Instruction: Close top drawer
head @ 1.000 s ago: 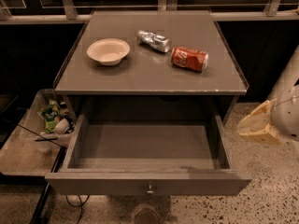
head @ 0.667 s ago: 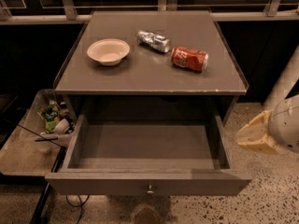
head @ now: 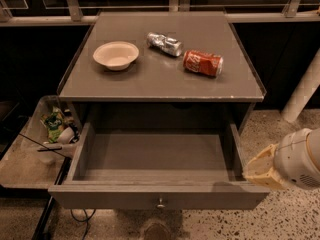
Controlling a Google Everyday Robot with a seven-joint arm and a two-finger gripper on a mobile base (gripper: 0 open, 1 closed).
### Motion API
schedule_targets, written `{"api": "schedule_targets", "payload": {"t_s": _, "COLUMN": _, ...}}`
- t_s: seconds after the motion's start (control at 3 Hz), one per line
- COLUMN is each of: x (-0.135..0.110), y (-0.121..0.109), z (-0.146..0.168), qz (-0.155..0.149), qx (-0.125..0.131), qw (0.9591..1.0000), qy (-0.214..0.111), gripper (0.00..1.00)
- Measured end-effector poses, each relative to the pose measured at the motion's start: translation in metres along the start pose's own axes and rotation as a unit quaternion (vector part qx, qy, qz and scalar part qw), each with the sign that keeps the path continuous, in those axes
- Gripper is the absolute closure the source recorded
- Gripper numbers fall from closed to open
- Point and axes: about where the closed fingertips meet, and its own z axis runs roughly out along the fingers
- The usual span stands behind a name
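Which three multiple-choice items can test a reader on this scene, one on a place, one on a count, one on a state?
1. Where is the gripper? A. above the cabinet top B. beside the right front corner of the top drawer C. under the cabinet
2. How many things lie on the cabinet top? A. one B. five C. three
3. How is the top drawer? A. pulled out, empty B. shut C. pulled out, full
Key: B, it hangs by that corner; C, white bowl, silver can, red can; A, its bare floor shows.
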Motion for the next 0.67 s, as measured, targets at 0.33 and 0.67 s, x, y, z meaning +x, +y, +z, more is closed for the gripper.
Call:
{"api": "schedule_targets", "payload": {"t_s": 0.33, "x": 0.0118, "y": 0.0295, "z": 0.0456, "qz": 0.001, "qx": -0.026, "qw": 0.9996, "qy": 0.005, "gripper": 1.00}}
{"api": "schedule_targets", "payload": {"t_s": 0.67, "x": 0.0137, "y": 0.0305, "z": 0.0526, "qz": 0.001, "qx": -0.029, "qw": 0.9995, "qy": 0.009, "gripper": 1.00}}
